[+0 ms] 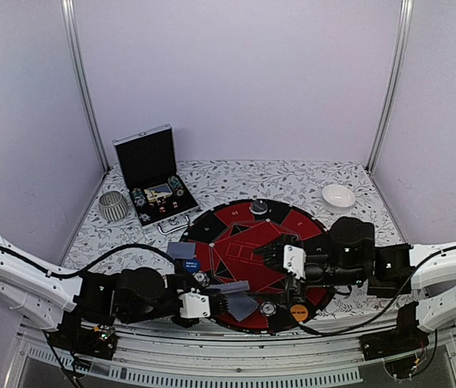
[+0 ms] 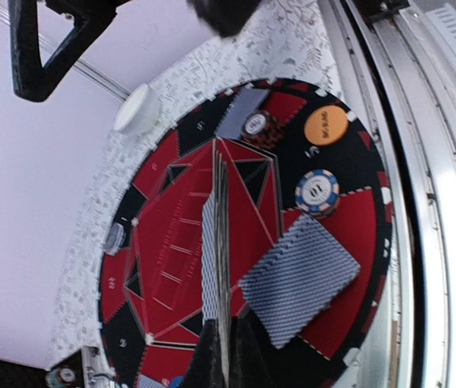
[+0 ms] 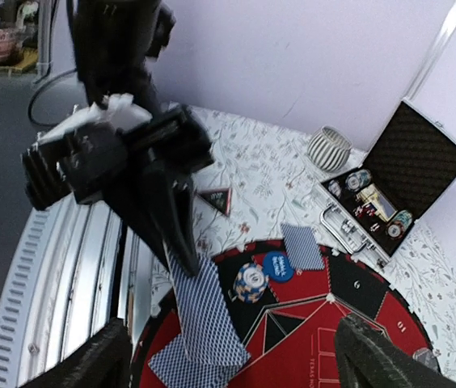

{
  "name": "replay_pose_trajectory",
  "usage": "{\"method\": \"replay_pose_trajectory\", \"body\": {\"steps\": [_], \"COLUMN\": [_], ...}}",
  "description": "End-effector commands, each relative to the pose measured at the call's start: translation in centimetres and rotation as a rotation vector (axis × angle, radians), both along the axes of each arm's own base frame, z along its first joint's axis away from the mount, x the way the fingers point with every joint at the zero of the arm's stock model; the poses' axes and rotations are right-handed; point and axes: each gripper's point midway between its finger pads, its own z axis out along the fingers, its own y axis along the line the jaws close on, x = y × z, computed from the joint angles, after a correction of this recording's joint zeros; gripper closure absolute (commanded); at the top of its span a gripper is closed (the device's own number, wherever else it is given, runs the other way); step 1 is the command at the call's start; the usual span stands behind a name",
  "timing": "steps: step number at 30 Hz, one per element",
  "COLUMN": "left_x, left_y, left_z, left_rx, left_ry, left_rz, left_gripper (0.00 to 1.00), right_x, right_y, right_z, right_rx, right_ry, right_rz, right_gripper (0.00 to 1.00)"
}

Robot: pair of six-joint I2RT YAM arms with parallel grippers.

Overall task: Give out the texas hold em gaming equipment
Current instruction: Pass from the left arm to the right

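Left end effector (image 2: 221, 356) clamped on playing cards (image 2: 216, 234), right end effector (image 1: 270, 255) apart, blue button (image 3: 277, 266) reading SMALL BLIND

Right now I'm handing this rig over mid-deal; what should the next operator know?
Left gripper: shut on playing cards, held on edge over the near side of the mat.
Right gripper: open, empty, above the mat's middle.
Done: dealt cards, blue button, orange button and a striped chip lie on the mat.
Left: deal the held cards; spare chips sit in the open case, and the triangular marker lies on the table, off the mat.
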Motion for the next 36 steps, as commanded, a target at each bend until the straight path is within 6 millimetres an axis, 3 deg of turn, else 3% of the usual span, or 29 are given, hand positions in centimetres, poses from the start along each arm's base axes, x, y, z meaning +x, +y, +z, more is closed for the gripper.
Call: {"method": "replay_pose_trajectory", "body": {"steps": [1,5,10,13,19,25,30,36], "left_x": [0.5,1.1,0.8,-0.4,-3.6,-5.8,-6.5,-6.6], "left_y": [0.8,2.5,3.8,3.4,1.5,0.3,0.0,-0.2], "left_z": [4.5,7.1,9.4,10.5,11.3,11.4,11.4,11.0], "left_rx": [-0.074,-0.051,0.040,0.021,-0.008,-0.002,0.000,0.008], "left_ry": [-0.245,-0.509,-0.820,-0.888,-0.929,-0.942,-0.936,-0.916], "left_rz": [0.033,0.105,0.134,0.080,-0.061,-0.149,-0.182,-0.190], "left_gripper": [1.00,1.00,1.00,1.00,1.00,1.00,1.00,1.00], "right_x": [1.6,3.1,4.8,4.3,2.3,0.3,-1.8,-3.0], "right_y": [-1.8,-3.4,-2.0,-0.5,2.4,3.4,3.8,4.0], "right_z": [8.8,12.9,10.6,8.9,8.0,6.9,4.9,4.1], "right_rx": [0.290,0.457,0.388,0.295,0.114,-0.042,-0.163,-0.209], "right_ry": [0.190,0.474,0.796,0.907,0.967,0.924,0.969,1.008], "right_rz": [-0.130,-0.204,-0.374,-0.375,-0.254,-0.118,-0.009,0.061], "right_gripper": [0.01,0.01,0.01,0.10,0.17,0.22,0.34,0.51]}}
